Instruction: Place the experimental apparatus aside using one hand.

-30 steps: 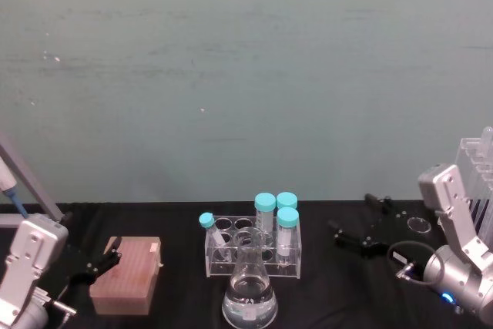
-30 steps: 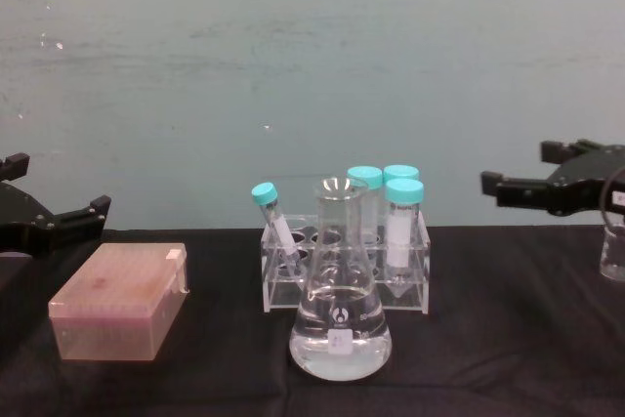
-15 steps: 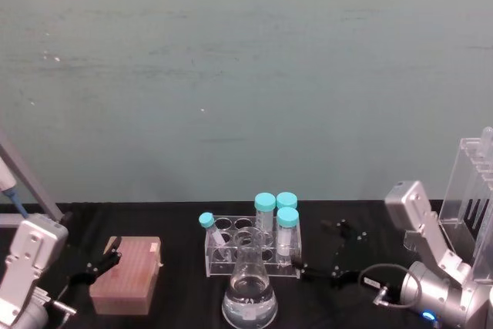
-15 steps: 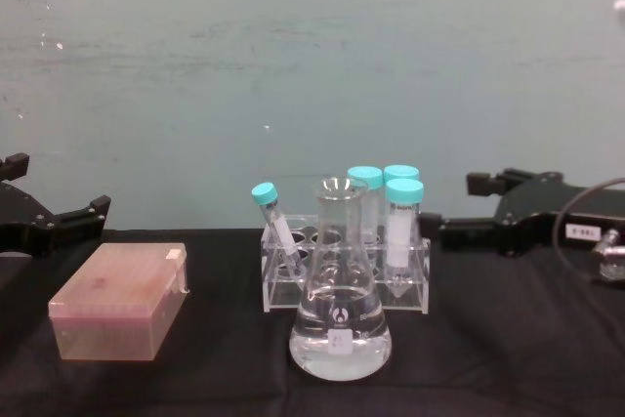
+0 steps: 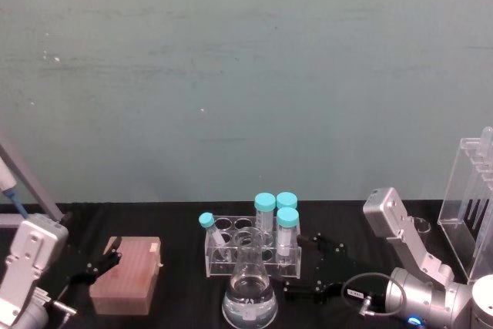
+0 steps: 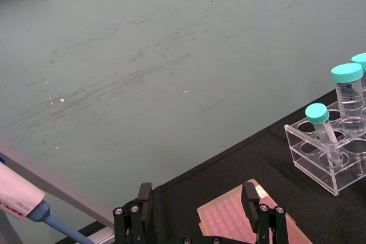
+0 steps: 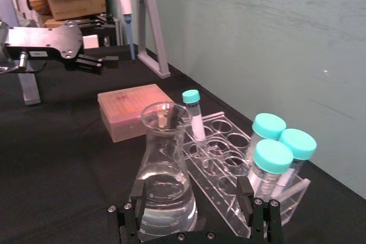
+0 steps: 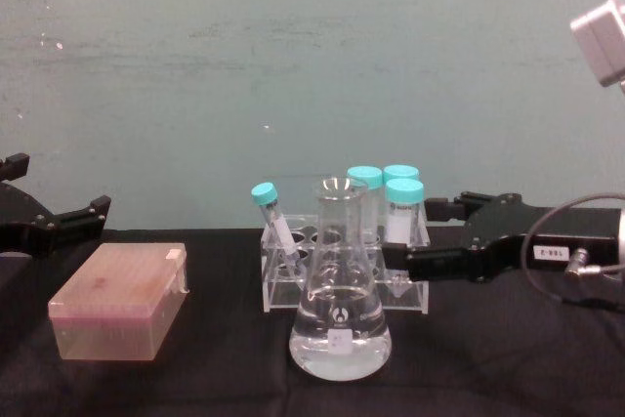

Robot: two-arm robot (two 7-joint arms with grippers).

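Glassware stands at the middle of the black table. A cone-shaped flask is upright at the front with clear liquid in its bottom. Just behind it is a low clear tube rack. The rack holds three upright tubes with teal caps toward its right end and a thinner capped one leaning at its left.

The right pincer is low over the table just to the right of the flask and the tube rack, and its fingers are spread wide apart, holding nothing. In the chest view the right pincer comes in level from the right; its nearer finger points at the right side of the flask, its farther one at the end of the tube rack. Whether either finger touches cannot be told. From the right wrist, the flask and the near corner of the tube rack show between the two fingers.

A tall rack of clear plastic stands at the far right edge, well apart from the rest.

The left pincer hangs idle at the left, fingers apart, just beside a pink box.
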